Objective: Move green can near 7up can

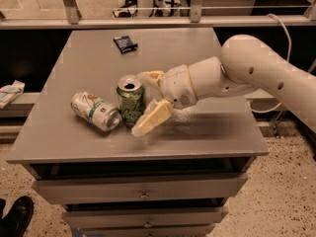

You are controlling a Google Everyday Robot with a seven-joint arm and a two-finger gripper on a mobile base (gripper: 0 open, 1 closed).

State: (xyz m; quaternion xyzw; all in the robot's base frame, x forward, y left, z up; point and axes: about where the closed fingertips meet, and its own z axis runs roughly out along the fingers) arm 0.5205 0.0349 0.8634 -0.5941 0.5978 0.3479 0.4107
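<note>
The green can [130, 101] stands upright on the grey table [197, 127], left of centre, its silver top opened. The 7up can [95, 111] lies on its side just to the left of it, a small gap between them. My gripper [139, 102] reaches in from the right, with one pale finger [149, 76] behind the green can and the other [153, 117] in front of it. The fingers are spread wider than the can and stand open around its right side.
A small dark packet [125, 44] lies at the table's far edge. Drawers [143, 194] sit under the tabletop. A white crumpled object [10, 92] rests on a ledge at left. A black shoe [17, 216] is on the floor at bottom left.
</note>
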